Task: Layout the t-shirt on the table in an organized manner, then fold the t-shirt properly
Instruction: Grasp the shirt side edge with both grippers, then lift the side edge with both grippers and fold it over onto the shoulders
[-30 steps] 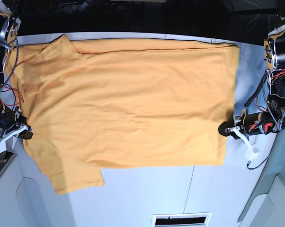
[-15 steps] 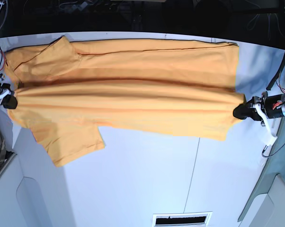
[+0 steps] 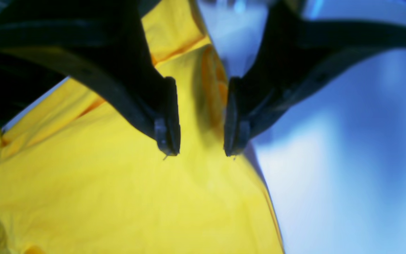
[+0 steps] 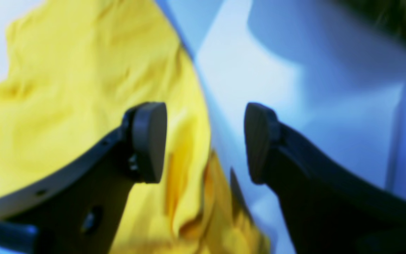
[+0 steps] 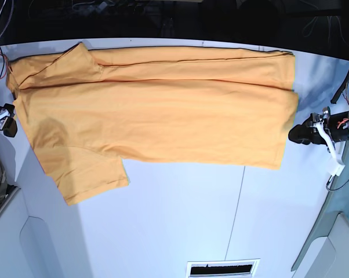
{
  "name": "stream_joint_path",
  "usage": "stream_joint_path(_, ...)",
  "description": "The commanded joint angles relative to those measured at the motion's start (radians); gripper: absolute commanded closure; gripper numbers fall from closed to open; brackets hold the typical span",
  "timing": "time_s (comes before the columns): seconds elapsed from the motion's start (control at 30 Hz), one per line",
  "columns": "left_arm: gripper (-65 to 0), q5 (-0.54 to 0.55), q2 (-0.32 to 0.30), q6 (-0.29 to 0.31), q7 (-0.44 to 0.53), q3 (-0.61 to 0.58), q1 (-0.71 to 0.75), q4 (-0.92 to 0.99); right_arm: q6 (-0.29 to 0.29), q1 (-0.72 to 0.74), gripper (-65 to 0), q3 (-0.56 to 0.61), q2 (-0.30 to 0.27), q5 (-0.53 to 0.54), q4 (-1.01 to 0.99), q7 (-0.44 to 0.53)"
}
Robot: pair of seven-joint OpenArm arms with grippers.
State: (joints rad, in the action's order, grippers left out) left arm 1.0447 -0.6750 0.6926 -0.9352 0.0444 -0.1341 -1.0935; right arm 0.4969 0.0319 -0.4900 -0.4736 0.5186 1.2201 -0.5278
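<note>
The t-shirt (image 5: 157, 119) lies flat along the far edge of the table (image 5: 180, 231), spanning almost from the left edge to the right edge, with one sleeve hanging toward the near-left part of the tabletop and the other sleeve up at the far-left corner. A lengthwise fold runs across it, so the far band shows a second layer. The left gripper (image 3: 201, 141) hovers over the hem end of the shirt at the right edge; its jaws stand apart with nothing between them. The right gripper (image 4: 204, 141) sits at the collar end by the left edge, jaws likewise spread and empty. Judgement: the cloth is light, soft and limp, so it will sag and crease wherever it is unsupported and will drag on the matte top; it should be pinched at corners or seam edges, both ends together, to keep the fold line straight. Stacked layers at the hem risk a grip on only the top one. The base view shows the whole outline, the sleeves and both arms at the shirt's ends; it does not resolve the finger gaps. The wrist views show those gaps clearly, plus the bunched wrinkles right under each claw, but are blurred and lose the overall layout.
</note>
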Motion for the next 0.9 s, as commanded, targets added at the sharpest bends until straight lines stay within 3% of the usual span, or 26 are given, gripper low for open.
stream_joint_path(0.0,-24.6,0.019,-0.021,0.006,0.015,0.006,-0.018,-0.028,-0.013,0.033,-34.3,-0.008,-0.022,0.009,0.015,0.024)
stream_joint_path(0.17,-24.7,-0.040,-0.014,0.006,0.057,0.006,-0.018,-0.043,-0.030,0.170,-34.3,-0.002,-0.022,-0.084,-0.100,0.066)
stream_joint_path(0.5,-31.5,-0.100,-0.004,0.006,0.098,0.006,-0.018,-0.037,-0.010,0.409,-34.3,0.014,-0.019,-0.139,-0.618,0.229)
stream_joint_path(0.7,-31.5,-0.282,0.037,-0.009,0.227,0.006,-0.045,-0.027,0.041,0.409,-34.3,0.075,0.031,-0.155,-0.655,0.243)
stream_joint_path(0.87,-31.5,-0.387,0.103,-0.046,0.306,0.006,-0.138,0.120,0.050,0.410,-34.3,0.146,0.078,-0.152,-0.655,0.240)
